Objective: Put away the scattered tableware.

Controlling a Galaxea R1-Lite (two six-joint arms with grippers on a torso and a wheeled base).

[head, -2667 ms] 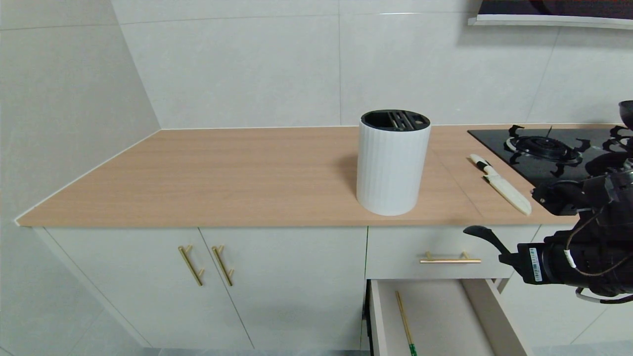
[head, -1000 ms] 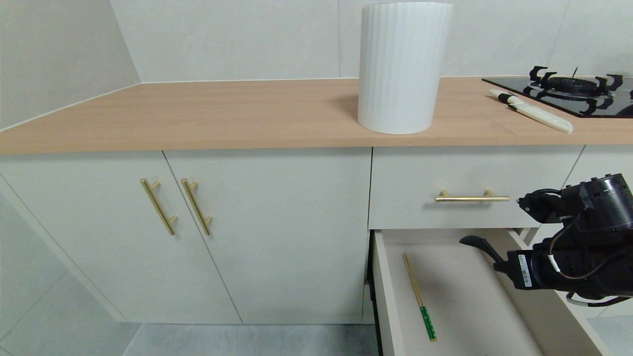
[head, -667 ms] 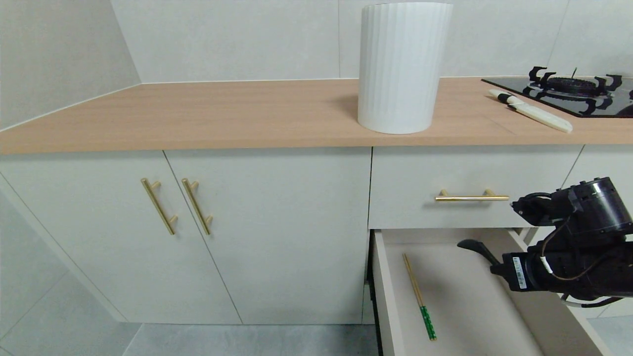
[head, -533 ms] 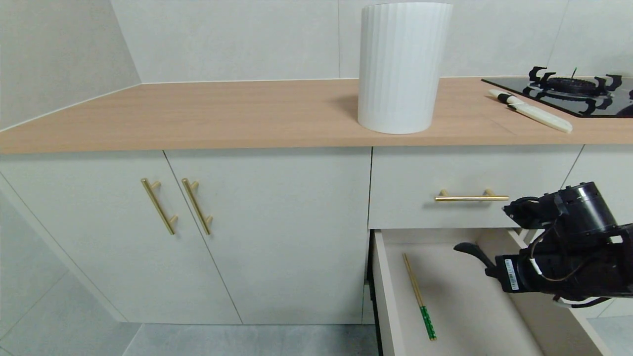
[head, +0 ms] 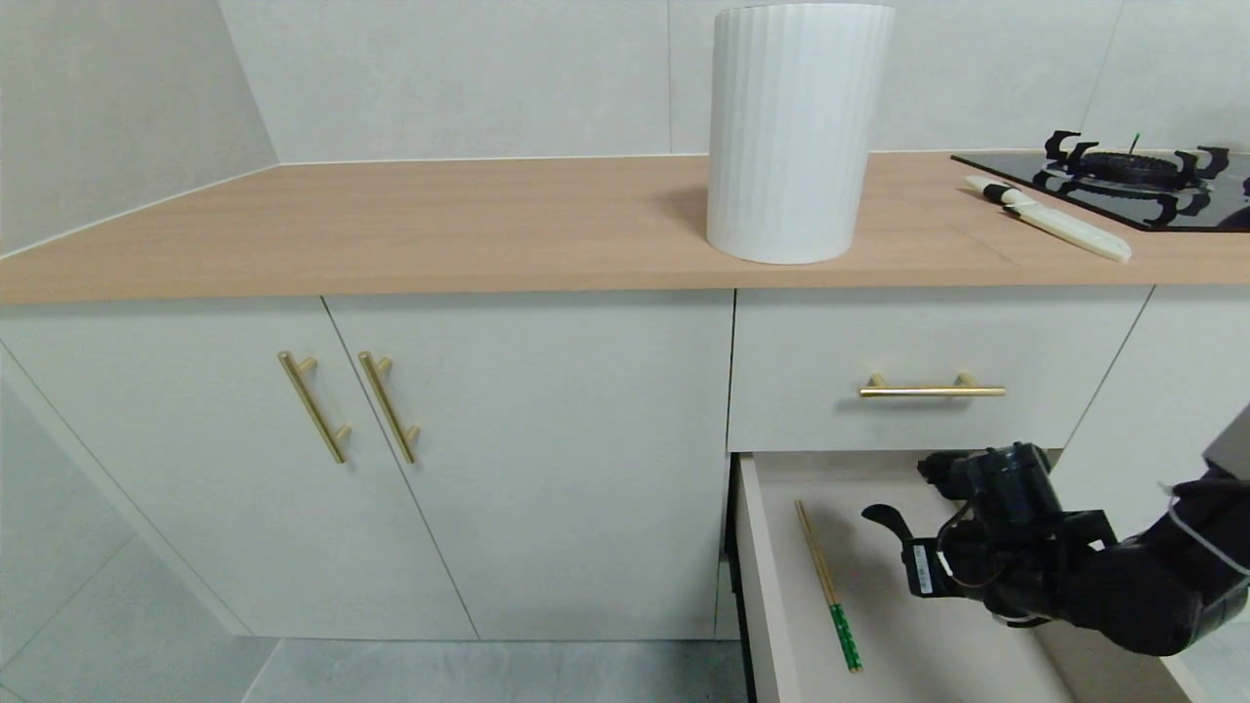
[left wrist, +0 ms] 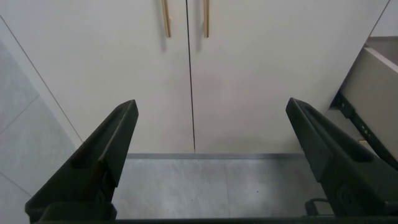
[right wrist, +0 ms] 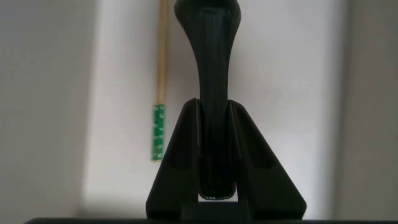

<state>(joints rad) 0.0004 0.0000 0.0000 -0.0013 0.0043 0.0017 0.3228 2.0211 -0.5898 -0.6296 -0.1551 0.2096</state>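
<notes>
The right gripper [head: 910, 553] hangs over the pulled-out lower drawer [head: 758, 586]. Its jaws are pinched narrow on the slim stem of what looks like a black spoon [head: 882, 516], though its end is too dark to be sure. The stem widens to a rounded, glossy tip that juts beyond the jaws toward the robot's left, above the drawer floor. To the left of the jaws and apart from the spoon, the chopsticks [head: 826, 586] lie flat in the drawer. They are straight pale wood with green-painted ends, running along the drawer's left wall and near it, and a strip of bare, smooth, matt floor separates them from the jaws. The drawer's right wall is near on the other side. Behind and above the jaws is the shut upper drawer front with its brass bar handle [head: 933, 392]. Higher up, on the wood-grain surface [head: 439, 225], a white ribbed cylindrical holder [head: 789, 137] stands upright near the front edge, up and left of the jaws. A knife [head: 1053, 221] with a pale blade lies flat up and right of them, just beside the edge of the black glass hob [head: 1084, 198]. The left gripper [left wrist: 209, 106] has its jaws spread wide with nothing between them, facing flat cabinet doors [left wrist: 249, 68] and grey tiled floor [left wrist: 186, 186].
</notes>
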